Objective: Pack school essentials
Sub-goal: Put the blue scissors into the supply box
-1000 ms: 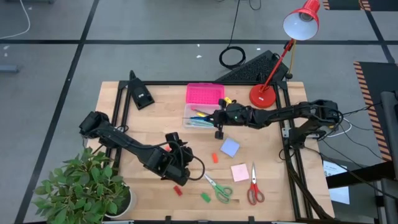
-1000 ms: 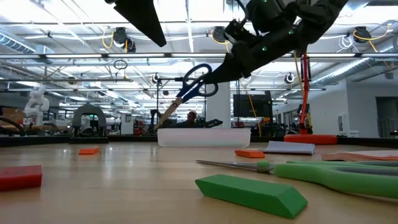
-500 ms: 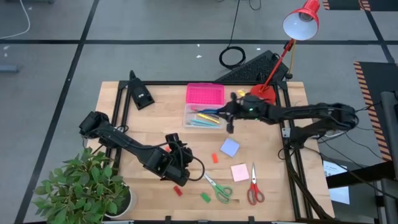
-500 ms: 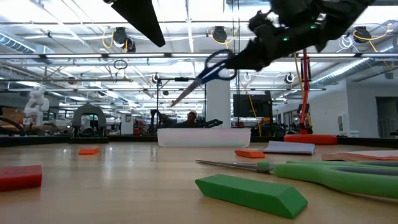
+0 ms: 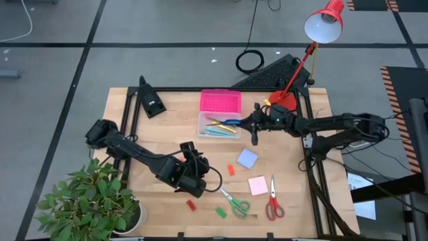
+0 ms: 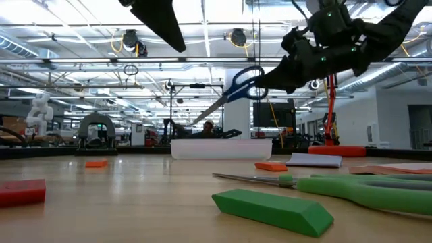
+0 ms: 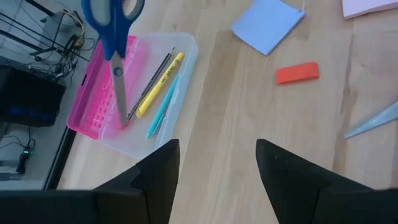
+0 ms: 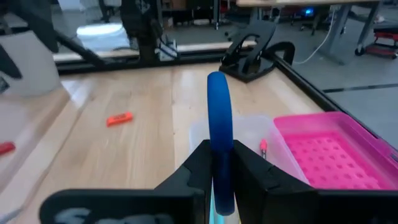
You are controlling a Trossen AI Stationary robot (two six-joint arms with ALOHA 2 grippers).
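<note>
I see the right gripper (image 5: 252, 124) at the center of the high view, its 2 fingers (image 8: 200, 163) clamped on the blue scissors (image 6: 237, 88), held in the air above the clear box (image 5: 217, 127). The left gripper (image 7: 214, 165) waits lower left, fingers apart.

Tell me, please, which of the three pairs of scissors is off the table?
The blue-handled scissors, held by the right gripper above the clear box; the green-handled pair and red-handled pair lie flat.
</note>
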